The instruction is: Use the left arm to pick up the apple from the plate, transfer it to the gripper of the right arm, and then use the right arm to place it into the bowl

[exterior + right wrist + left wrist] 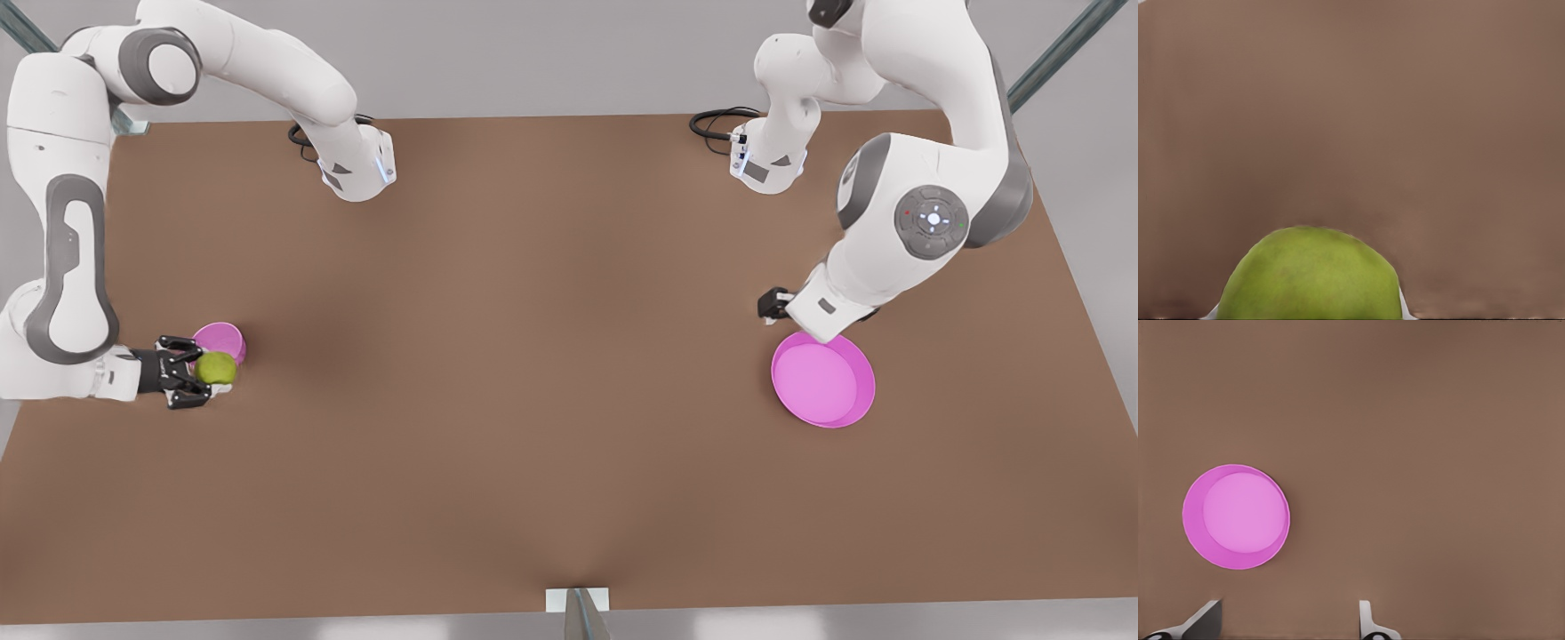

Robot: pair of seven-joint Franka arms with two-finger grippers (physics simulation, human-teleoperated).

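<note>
the right pincer [206,373] is clenched on the apple [216,368], holding it just beside the bowl [220,339] and overlapping its rim in the front view. well apart across the desk [533,356], the left pincer [770,305] hangs released beside the bare plate [822,380].

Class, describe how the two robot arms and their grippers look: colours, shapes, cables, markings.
Both arms are glossy white with grey joint bands. The right gripper is a black linkage type. The left gripper is a white boxy hand with black tips. Black cables coil at both bases; one grey joint cap bears small lights.
</note>
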